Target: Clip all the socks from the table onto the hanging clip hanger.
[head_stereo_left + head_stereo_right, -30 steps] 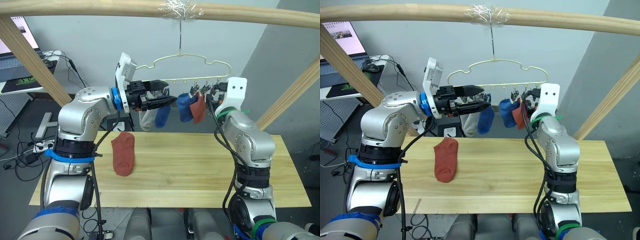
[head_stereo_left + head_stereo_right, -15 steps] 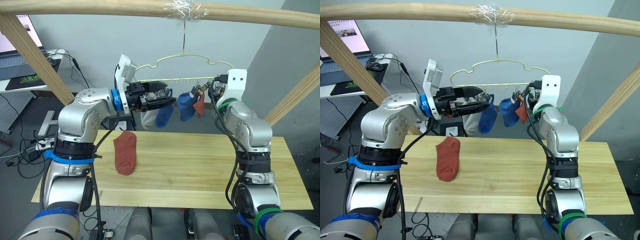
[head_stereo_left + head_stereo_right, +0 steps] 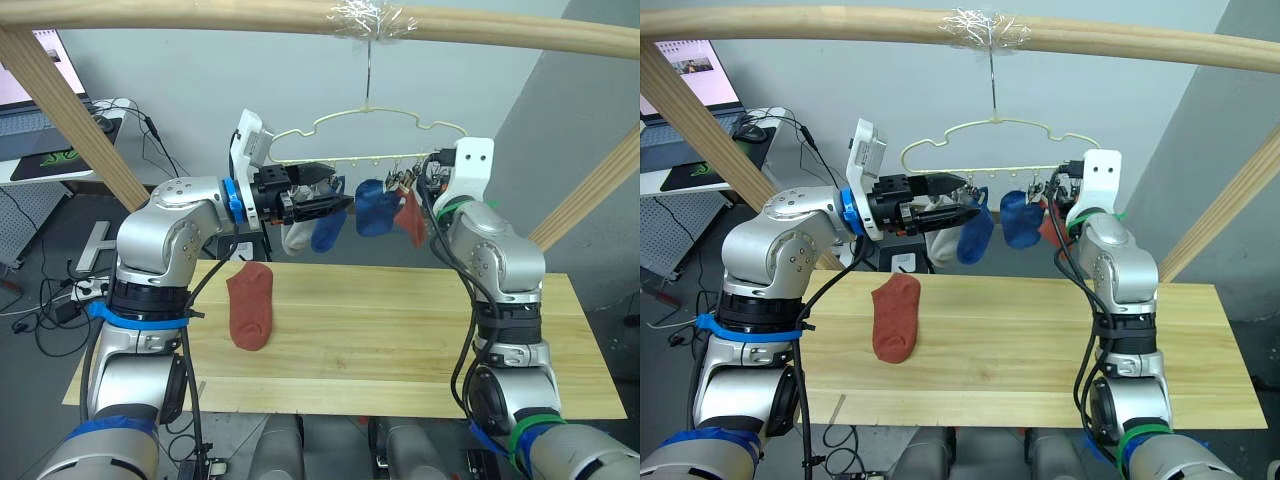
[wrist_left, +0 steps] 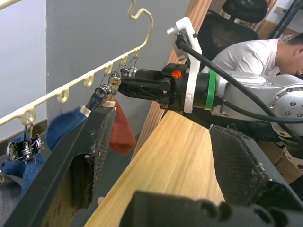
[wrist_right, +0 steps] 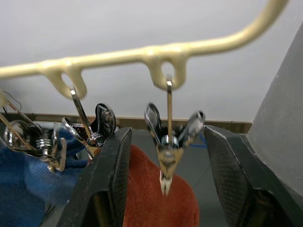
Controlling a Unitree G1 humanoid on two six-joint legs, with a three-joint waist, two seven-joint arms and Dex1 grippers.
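Up under the wooden pole, the clip hanger hangs by its hook, and everything else sits around it. Along its row of clips hang a light grey sock, a blue sock beside it, another blue sock past the middle, and a rust-red sock near the right-hand end. The left gripper is raised just beneath the hanger's left half, its fingers spread apart and holding nothing, right by the grey and blue pair. The right gripper is up at the hanger's right end, its fingers open on either side of a bare silver clip, with the red sock behind them. Well below the hanger, a second rust-red sock lies flat on the pale wood surface, under the hanger's left side.
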